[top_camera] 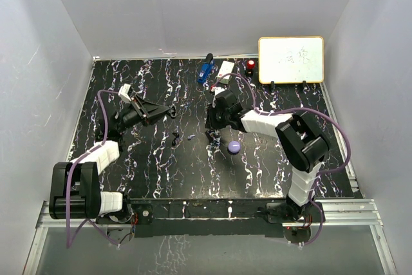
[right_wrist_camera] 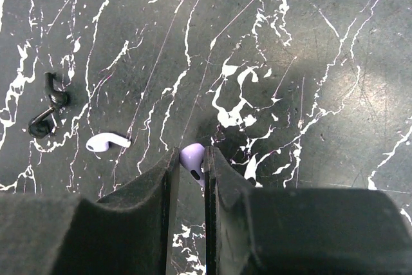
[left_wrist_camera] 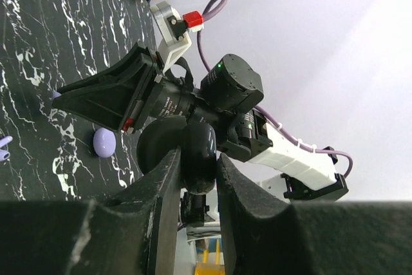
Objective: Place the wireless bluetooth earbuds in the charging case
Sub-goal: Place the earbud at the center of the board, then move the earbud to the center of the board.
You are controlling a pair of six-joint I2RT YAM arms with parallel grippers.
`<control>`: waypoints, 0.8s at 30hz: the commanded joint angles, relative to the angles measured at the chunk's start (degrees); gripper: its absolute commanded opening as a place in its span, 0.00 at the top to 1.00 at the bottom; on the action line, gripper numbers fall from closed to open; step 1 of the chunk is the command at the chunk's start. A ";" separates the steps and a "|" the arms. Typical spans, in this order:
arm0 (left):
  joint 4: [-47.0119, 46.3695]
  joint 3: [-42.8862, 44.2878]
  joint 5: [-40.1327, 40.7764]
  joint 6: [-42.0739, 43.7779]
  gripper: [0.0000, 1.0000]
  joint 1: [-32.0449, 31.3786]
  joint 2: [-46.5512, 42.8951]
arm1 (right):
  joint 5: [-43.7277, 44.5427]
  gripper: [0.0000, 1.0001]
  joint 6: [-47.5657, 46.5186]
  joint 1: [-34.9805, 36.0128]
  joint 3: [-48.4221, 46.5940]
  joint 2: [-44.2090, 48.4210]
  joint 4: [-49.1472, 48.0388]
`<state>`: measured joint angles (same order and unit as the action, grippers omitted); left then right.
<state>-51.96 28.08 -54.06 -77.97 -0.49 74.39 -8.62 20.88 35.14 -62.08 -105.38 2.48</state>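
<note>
My right gripper (right_wrist_camera: 192, 151) is shut on a lavender earbud (right_wrist_camera: 193, 160), low over the black marbled table. A second lavender earbud (right_wrist_camera: 106, 142) lies loose to its left, and a black earbud (right_wrist_camera: 50, 104) lies further left. From above, the right gripper (top_camera: 211, 134) hangs beside the round lavender charging case (top_camera: 234, 147), which rests on the table. My left gripper (left_wrist_camera: 198, 156) is shut on an open black charging case (left_wrist_camera: 196, 138), held off the table. From above, the left gripper (top_camera: 172, 111) is left of centre.
A blue gadget (top_camera: 205, 69), a small white piece (top_camera: 225, 69) and a red item (top_camera: 251, 64) sit at the table's back edge. A whiteboard (top_camera: 291, 59) leans at the back right. White walls enclose the table on three sides.
</note>
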 commanded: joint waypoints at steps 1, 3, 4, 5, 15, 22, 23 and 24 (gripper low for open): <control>-0.59 -0.06 -2.35 -0.48 1.00 2.10 -1.36 | 1.14 0.94 -0.82 0.12 -4.01 -0.93 -0.91; -1.31 -0.28 -2.80 -1.02 1.00 2.92 -1.27 | 1.05 0.80 -0.98 0.14 -4.30 -1.45 -0.83; -1.58 -0.41 -3.00 -1.24 1.00 3.38 -1.25 | 1.18 0.70 -0.96 0.27 -4.54 -1.48 -0.85; -1.71 -0.41 -3.17 -1.37 1.00 3.80 -1.27 | 1.30 0.64 -1.13 0.34 -4.73 -1.48 -0.86; -1.73 -0.83 -5.23 -2.28 1.00 7.85 -2.98 | 1.60 0.46 -3.77 5.49 -8.58 -1.35 -1.03; -2.27 -1.35 -6.46 -3.33 1.00 10.53 -3.61 | 3.04 0.47 -3.87 12.32 -14.40 -6.22 1.13; -2.33 -1.44 -6.73 -3.49 1.00 10.93 -3.76 | 3.26 0.47 -3.84 12.85 -15.01 -6.78 1.45; -2.29 -1.47 -7.02 -3.67 1.00 11.41 -3.88 | 3.61 0.48 -3.74 13.38 -15.45 -7.19 1.81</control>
<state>-53.17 27.07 -58.52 -80.18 9.32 73.17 -6.96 17.76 46.61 -74.32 -110.78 3.57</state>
